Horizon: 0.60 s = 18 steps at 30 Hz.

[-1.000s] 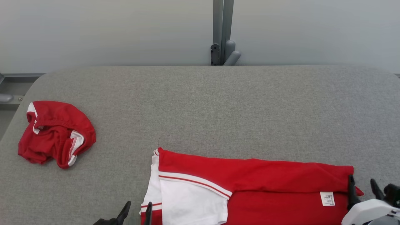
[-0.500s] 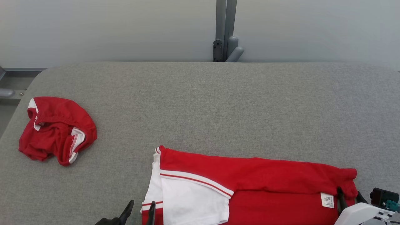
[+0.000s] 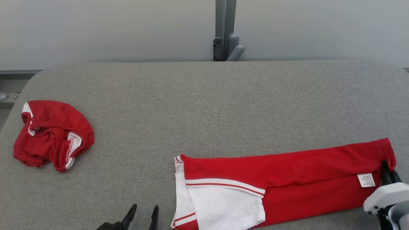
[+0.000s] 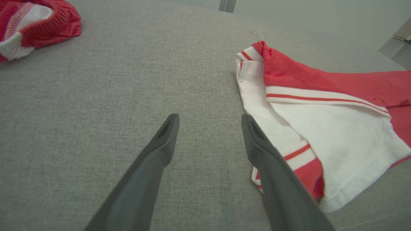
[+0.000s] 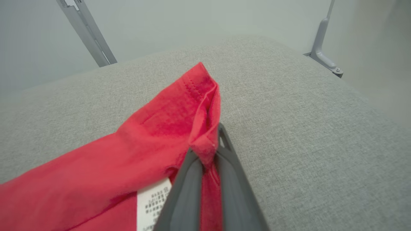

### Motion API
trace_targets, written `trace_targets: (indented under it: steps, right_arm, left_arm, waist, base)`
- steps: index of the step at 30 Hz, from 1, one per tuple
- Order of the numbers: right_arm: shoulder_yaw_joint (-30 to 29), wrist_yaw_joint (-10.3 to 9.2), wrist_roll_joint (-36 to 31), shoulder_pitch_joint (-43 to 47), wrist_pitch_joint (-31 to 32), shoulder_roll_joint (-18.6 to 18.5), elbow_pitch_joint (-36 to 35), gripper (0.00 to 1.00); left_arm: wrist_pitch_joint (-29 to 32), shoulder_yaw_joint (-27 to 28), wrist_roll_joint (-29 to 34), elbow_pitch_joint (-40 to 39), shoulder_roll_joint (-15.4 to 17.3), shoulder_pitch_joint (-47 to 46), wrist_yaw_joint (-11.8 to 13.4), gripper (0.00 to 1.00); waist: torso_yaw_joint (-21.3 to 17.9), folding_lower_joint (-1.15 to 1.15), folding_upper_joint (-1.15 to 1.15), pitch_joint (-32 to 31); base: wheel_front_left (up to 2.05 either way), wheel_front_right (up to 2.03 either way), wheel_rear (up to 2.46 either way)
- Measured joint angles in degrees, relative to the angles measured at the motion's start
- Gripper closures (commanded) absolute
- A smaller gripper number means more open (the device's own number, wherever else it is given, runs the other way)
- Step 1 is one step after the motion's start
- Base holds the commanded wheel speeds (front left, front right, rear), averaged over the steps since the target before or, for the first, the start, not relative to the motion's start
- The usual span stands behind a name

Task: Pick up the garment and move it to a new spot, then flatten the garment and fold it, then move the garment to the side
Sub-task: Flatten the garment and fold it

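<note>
Left gripper (image 3: 144, 207) at the near edge: fingers spread, empty, near the garment's white end. Garment (image 3: 281, 166) lies front right on the tabletop (image 3: 204, 105), folded lengthwise into a long band. Cross-folds and the move aside look undone. Right gripper (image 3: 389, 172) pinches its red hem corner. A second ago that gripper stood spread. The band now sits further right, its hem end swung away. Crumpled red garment (image 3: 52, 134) lies far left.

Grey fabric worktop (image 3: 204, 95); crumpled red-and-white cloth (image 3: 52, 134) at nine o'clock; grey metal post (image 3: 225, 28) at twelve o'clock, against pale wall (image 3: 96, 28).

Left end effector (image 3: 145, 207) spread; right end effector (image 3: 388, 170) clamped.
</note>
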Motion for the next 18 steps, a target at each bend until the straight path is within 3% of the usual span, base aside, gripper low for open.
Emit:
trace_targets:
  steps: [3,6,13,14,18]
  right_arm:
    - [-0.6,-0.05,-2.4,0.2,0.0,1.7,-3.1,1.0]
    - [4.1,-0.05,-2.5,0.6,0.0,3.8,-6.5,1.0]
    - [26.0,-0.05,5.8,3.6,0.1,3.4,-13.1,1.0]
    - [32.3,-0.05,9.4,3.8,1.1,3.2,-14.6,1.0]
    - [43.4,-0.05,14.8,2.7,2.5,3.8,-17.9,1.0]
  left_arm:
    - [0.0,-0.2,0.0,0.3,0.0,-0.1,0.0,0.0]
    - [0.0,-0.4,-0.2,0.8,-0.1,-0.1,0.0,0.0]
    - [0.0,-1.4,-0.5,1.3,-0.2,-0.1,0.0,0.0]
    - [0.0,-1.6,-0.5,1.4,-0.2,-0.1,0.0,0.0]
    - [0.0,-2.2,-0.6,1.5,-0.3,-0.1,0.0,0.0]
  waist:
    - [-0.2,0.0,0.0,-0.2]
    - [-0.5,0.0,0.0,-0.5]
    - [-0.8,0.0,0.0,-1.3]
    - [-0.6,0.0,0.0,-1.4]
    - [0.0,0.0,0.0,-1.5]
  base:
    - [0.0,0.0,0.0]
    - [0.0,0.0,0.0]
    - [0.0,0.0,0.0]
    - [0.0,0.0,0.0]
    - [0.0,0.0,0.0]
